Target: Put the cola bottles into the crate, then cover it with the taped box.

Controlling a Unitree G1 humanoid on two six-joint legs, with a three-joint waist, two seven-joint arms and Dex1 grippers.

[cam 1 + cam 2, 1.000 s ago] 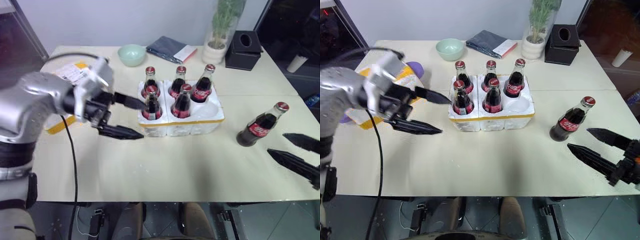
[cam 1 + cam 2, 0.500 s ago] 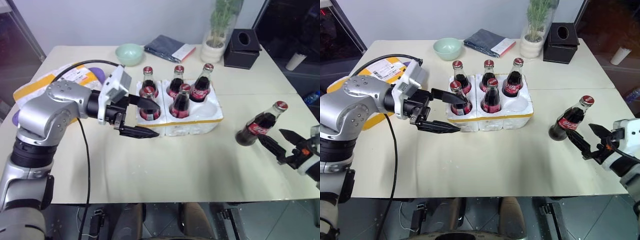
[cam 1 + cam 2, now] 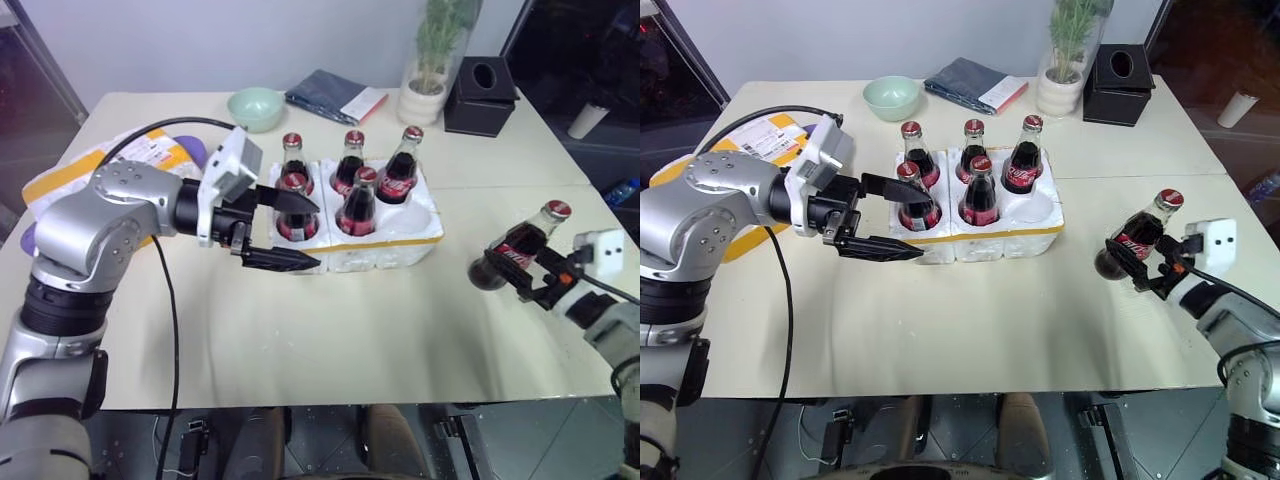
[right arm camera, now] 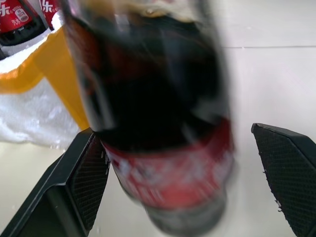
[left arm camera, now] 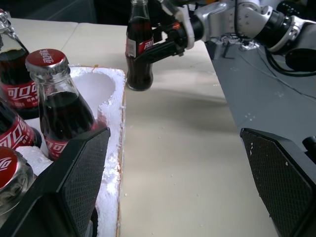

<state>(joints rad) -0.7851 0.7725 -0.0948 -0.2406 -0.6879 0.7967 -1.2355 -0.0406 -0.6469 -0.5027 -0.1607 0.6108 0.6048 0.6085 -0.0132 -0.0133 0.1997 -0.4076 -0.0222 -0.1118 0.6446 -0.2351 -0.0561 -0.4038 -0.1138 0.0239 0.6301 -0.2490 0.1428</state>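
Where fingers [image 3: 1137, 268] straddle bottle [image 3: 1133, 238], contact unclear

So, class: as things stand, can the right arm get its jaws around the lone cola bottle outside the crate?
Probably yes: the right gripper is open with the lone cola bottle between its jaws, and nothing stands in the way.

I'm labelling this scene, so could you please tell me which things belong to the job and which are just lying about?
Job:
- five cola bottles in the crate
- sixth cola bottle on the table, between the open right gripper's fingers
- taped box
- left gripper, open

Lying about:
- green bowl
- folded cloth
- potted plant
- black box
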